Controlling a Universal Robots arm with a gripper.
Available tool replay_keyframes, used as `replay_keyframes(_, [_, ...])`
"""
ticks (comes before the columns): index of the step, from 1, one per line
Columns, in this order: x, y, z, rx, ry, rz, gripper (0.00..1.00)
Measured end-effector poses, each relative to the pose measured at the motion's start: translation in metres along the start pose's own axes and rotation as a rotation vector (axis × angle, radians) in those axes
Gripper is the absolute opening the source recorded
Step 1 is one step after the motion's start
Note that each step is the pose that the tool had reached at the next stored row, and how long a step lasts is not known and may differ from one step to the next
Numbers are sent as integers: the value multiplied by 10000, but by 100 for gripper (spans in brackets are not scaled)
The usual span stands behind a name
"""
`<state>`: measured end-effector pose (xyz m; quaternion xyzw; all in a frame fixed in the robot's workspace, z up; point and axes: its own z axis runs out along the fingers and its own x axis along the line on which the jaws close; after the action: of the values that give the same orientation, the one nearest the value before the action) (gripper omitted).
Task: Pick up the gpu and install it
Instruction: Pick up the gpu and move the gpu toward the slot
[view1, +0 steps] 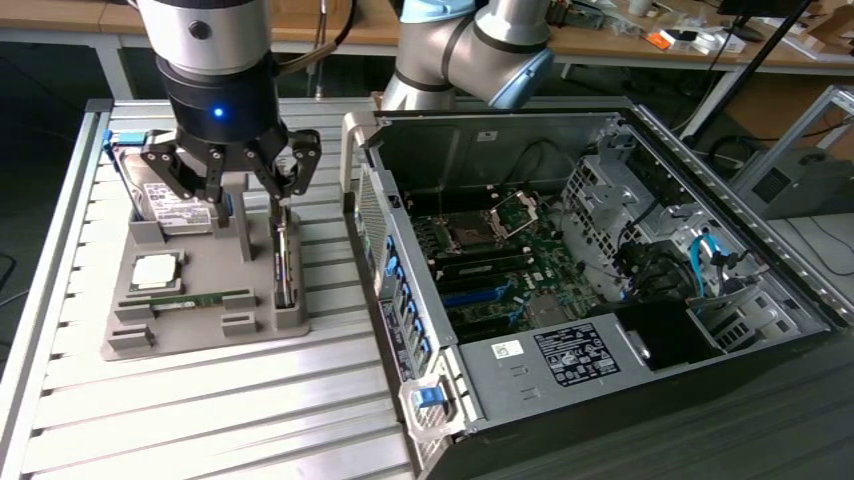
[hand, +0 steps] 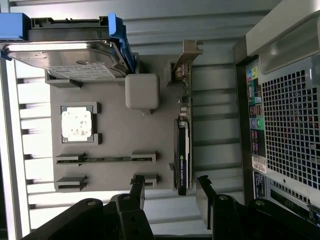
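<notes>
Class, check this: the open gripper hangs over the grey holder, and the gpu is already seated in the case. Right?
Wrong about the gpu: the exterior view shows it standing on edge in the holder, not in the case. The open gripper does hang over the holder.

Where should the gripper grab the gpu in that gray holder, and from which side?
Probably take the gpu by its upper long edge, coming from straight above, one finger on each flat face. It stands on edge in a slot of the gray holder, so its lower edge is buried.
</notes>
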<state>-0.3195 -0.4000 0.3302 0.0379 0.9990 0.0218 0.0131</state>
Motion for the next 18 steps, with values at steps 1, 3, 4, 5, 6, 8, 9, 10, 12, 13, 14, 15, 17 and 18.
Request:
replay_keyframes(1, [0, 0, 6, 0, 0, 1, 54])
replay_keyframes(3, [0, -1, 15, 0, 0, 0, 54])
replay_keyframes(4, [0, -1, 20, 0, 0, 0, 54])
replay_keyframes(5, [1, -1, 25, 0, 0, 0, 54])
replay_keyframes(6, [1, -1, 28, 0, 1, 0, 54])
replay_keyframes(8, [1, -2, 37, 1, 1, 0, 54])
replay_keyframes(9, [1, -2, 41, 0, 0, 0, 54])
replay_keyframes(10, [1, -2, 45, 0, 0, 0, 54])
replay_keyframes(12, [1, -2, 53, 0, 1, 0, 54])
replay_keyframes(13, [1, -3, 58, 1, 0, 0, 54])
replay_keyframes(14, [2, -3, 62, 0, 1, 0, 54])
replay_keyframes(15, [2, -3, 66, 0, 0, 0, 54])
replay_keyframes(17, [2, -3, 74, 0, 1, 0, 54])
replay_keyframes(18, [2, -3, 78, 0, 1, 0, 54])
